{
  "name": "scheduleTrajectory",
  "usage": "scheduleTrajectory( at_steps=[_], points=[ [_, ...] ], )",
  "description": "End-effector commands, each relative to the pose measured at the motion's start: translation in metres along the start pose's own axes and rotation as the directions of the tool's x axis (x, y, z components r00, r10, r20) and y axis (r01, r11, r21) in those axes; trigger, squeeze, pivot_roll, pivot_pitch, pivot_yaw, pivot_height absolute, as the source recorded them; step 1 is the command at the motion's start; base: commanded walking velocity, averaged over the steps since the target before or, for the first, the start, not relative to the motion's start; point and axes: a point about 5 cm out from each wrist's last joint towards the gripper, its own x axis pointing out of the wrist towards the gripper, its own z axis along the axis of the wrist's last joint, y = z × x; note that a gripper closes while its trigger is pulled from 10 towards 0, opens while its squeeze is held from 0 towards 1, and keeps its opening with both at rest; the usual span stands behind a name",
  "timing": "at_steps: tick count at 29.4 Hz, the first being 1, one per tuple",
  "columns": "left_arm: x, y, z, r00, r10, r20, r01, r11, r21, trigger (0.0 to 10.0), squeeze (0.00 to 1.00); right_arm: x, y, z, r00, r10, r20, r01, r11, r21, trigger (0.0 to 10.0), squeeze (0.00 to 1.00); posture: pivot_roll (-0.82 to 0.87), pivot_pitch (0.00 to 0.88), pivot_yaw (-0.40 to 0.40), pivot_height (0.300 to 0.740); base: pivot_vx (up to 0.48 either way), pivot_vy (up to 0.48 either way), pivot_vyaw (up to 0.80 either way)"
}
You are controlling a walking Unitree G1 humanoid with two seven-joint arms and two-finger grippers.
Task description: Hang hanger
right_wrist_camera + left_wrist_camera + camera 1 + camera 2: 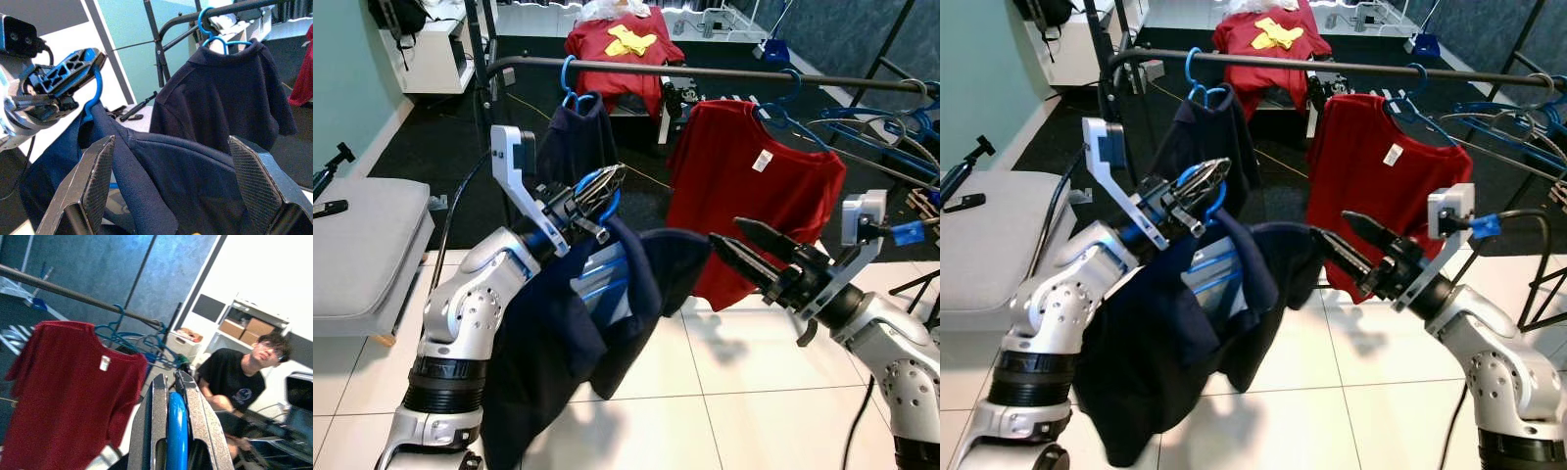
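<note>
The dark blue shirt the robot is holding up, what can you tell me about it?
The navy shirt is soft, dark fabric draped on a blue plastic hanger, whose hook is clamped in the left gripper. It hangs slack and crumpled against the left arm, in front of the rail and not yet on it. One shoulder stretches out toward the open right gripper, whose fingers are just short of the cloth.

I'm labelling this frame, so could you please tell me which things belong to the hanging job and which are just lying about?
Job:
- blue hanger, in left tool
- navy shirt on it
- rail
- right tool, open

Lying about:
- hung red shirt
- hung navy shirt
- grey bench
- person
</note>
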Motion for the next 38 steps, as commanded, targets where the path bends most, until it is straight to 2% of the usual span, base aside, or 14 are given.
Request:
scheduleTrajectory(
  at_steps=[1,2,4,6,9,10,13,14,19,25,31,38],
  points=[
    [0.006,-0.010,0.007,0.998,-0.046,0.031,0.046,0.999,-0.011,10.0,0.00,0.000,-0.003,-0.002,1.000,-0.023,-0.001,0.023,1.000,0.002,10.0,0.00,-0.04,0.087,-0.033,0.740,0.000,0.000,0.00],
    [0.010,-0.013,0.009,0.998,-0.060,0.028,0.061,0.998,-0.023,10.0,0.00,0.001,-0.005,-0.008,0.999,-0.041,-0.027,0.041,0.999,-0.013,10.0,0.00,-0.04,0.087,-0.033,0.740,0.000,0.000,0.00],
    [0.010,-0.013,0.009,0.998,-0.060,0.028,0.061,0.998,-0.023,10.0,0.00,0.001,-0.005,-0.008,0.999,-0.041,-0.027,0.041,0.999,-0.013,10.0,0.00,-0.04,0.087,-0.033,0.740,0.000,0.000,0.00],
    [0.020,-0.018,0.019,0.996,-0.077,0.035,0.078,0.996,-0.032,10.0,0.00,0.002,-0.008,-0.018,0.994,-0.070,-0.083,0.066,0.996,-0.054,10.0,0.00,-0.03,0.087,-0.033,0.740,0.000,0.000,0.00],
    [0.023,-0.020,0.023,0.996,-0.078,0.040,0.080,0.996,-0.035,10.0,0.00,0.003,-0.008,-0.020,0.992,-0.077,-0.100,0.071,0.995,-0.068,10.0,0.00,-0.03,0.087,-0.033,0.740,0.000,0.000,0.00],
    [0.028,-0.019,0.028,0.998,-0.045,0.054,0.047,0.999,-0.026,10.0,0.00,0.004,0.001,-0.027,0.990,-0.012,-0.142,0.005,0.999,-0.048,10.0,0.00,-0.03,0.085,-0.033,0.740,0.000,0.000,0.00],
    [0.029,-0.019,0.029,0.998,-0.032,0.056,0.034,0.999,-0.026,10.0,0.00,0.004,0.004,-0.028,0.989,0.007,-0.148,-0.013,0.999,-0.039,10.0,0.00,-0.03,0.085,-0.033,0.740,0.000,0.000,0.00],
    [0.030,-0.018,0.030,0.998,-0.004,0.059,0.005,1.000,-0.025,10.0,0.00,0.003,0.011,-0.032,0.982,0.055,-0.180,-0.061,0.998,-0.027,10.0,0.00,-0.03,0.081,-0.034,0.740,0.000,0.000,0.00],
    [0.035,-0.018,0.031,0.997,0.047,0.065,-0.046,0.999,-0.026,10.0,0.00,-0.002,0.020,-0.041,0.963,0.123,-0.238,-0.127,0.992,-0.003,10.0,0.00,-0.03,0.067,-0.032,0.740,0.000,0.000,0.00],
    [0.039,-0.025,0.032,0.997,0.039,0.071,-0.036,0.998,-0.043,10.0,0.00,0.002,0.017,-0.043,0.970,0.088,-0.225,-0.094,0.995,-0.018,10.0,0.00,-0.03,0.073,-0.031,0.740,0.000,0.000,0.00],
    [0.042,-0.041,0.032,0.997,-0.034,0.065,0.041,0.994,-0.098,10.0,0.00,0.012,0.005,-0.040,0.982,-0.004,-0.190,-0.009,0.998,-0.069,10.0,0.00,-0.02,0.080,-0.034,0.740,0.000,0.000,0.00],
    [0.043,-0.048,0.031,0.995,-0.081,0.056,0.088,0.987,-0.132,10.0,0.00,0.017,0.008,-0.044,0.979,0.010,-0.205,-0.024,0.998,-0.066,10.0,0.00,-0.01,0.084,-0.034,0.740,0.000,0.000,0.00]
  ],
)
